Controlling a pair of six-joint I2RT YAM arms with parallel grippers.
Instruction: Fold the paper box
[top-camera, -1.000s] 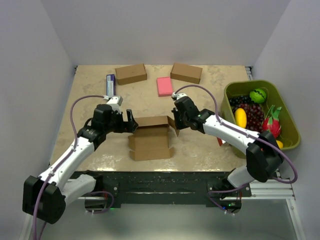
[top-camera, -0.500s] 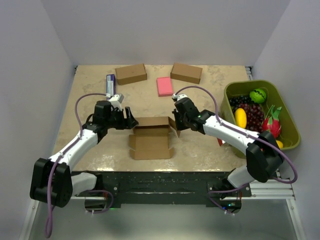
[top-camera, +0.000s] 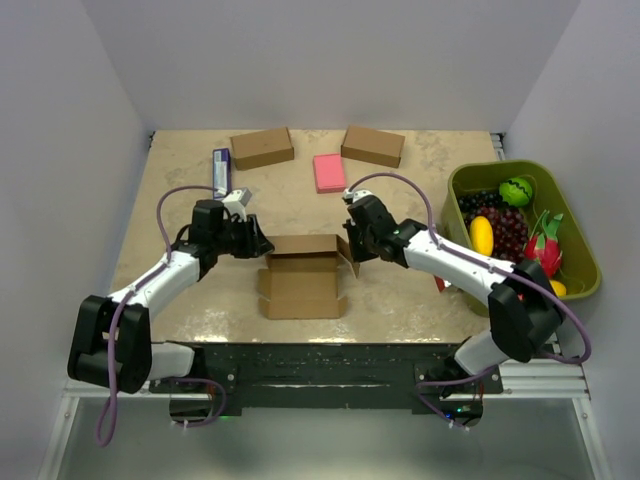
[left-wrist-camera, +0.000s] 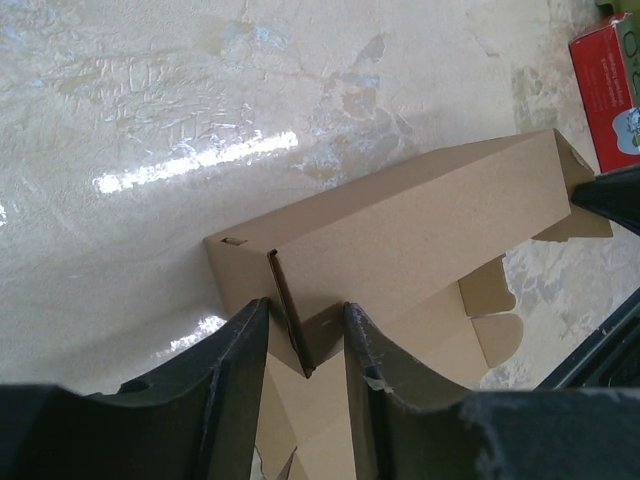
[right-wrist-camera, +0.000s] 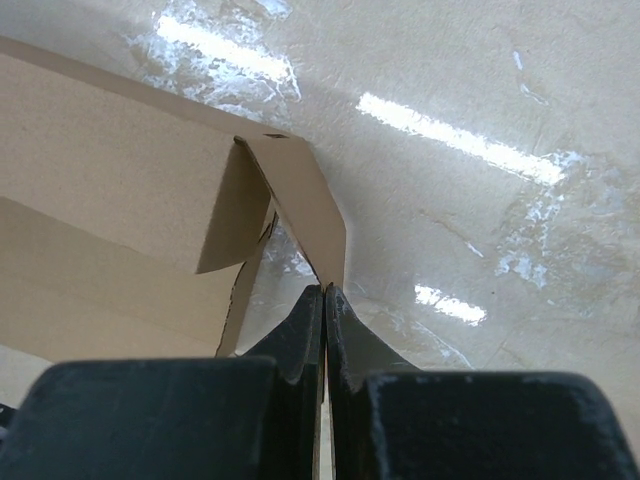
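The paper box (top-camera: 303, 282) lies half folded at the table's middle front, its back wall standing and its front panel flat. My left gripper (top-camera: 262, 246) is at the box's left end. In the left wrist view its fingers (left-wrist-camera: 306, 306) straddle the box's (left-wrist-camera: 420, 215) left corner flap, partly closed, with a gap still showing on each side of the card. My right gripper (top-camera: 352, 252) is at the box's right end. In the right wrist view that gripper (right-wrist-camera: 325, 291) is shut on the tip of the curled end flap (right-wrist-camera: 312, 212).
Two ready-made brown boxes (top-camera: 262, 147) (top-camera: 373, 146) and a pink pad (top-camera: 329, 172) sit at the back. A blue-and-white packet (top-camera: 221, 170) lies back left. A green basket (top-camera: 592, 262) of fruit stands at the right, with a red carton (left-wrist-camera: 603, 90) beside it.
My left arm has moved in to the right, up to the box's left corner, and its jaws have narrowed around the flap. The right gripper has kept its grip and place.
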